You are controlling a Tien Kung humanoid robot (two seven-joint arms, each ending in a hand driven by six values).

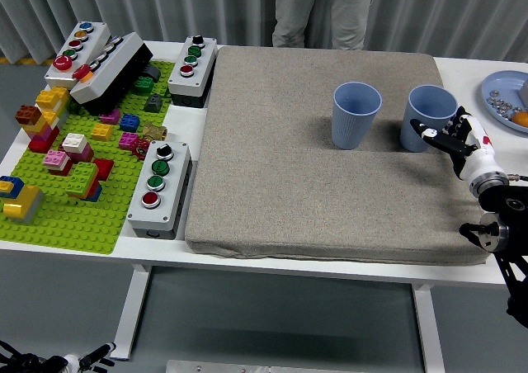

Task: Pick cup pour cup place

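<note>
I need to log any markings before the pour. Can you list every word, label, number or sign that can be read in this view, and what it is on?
No text can be read anywhere in this view.
Left cup and right cup: plain blue, no print.
Button boxes: coloured buttons only; any labels are too small to read.
Right hand: black and white, no legible marking.
Toy bricks and plate: no lettering visible.

Two blue cups: the left cup (356, 115) and the right cup (430, 118). Four push-button boxes: far-left (77, 50), tilted (111, 72), rear (193, 68), front (159, 186). One green baseplate (62, 220). One grey mat (322, 191). One blue plate (501, 89).
</note>
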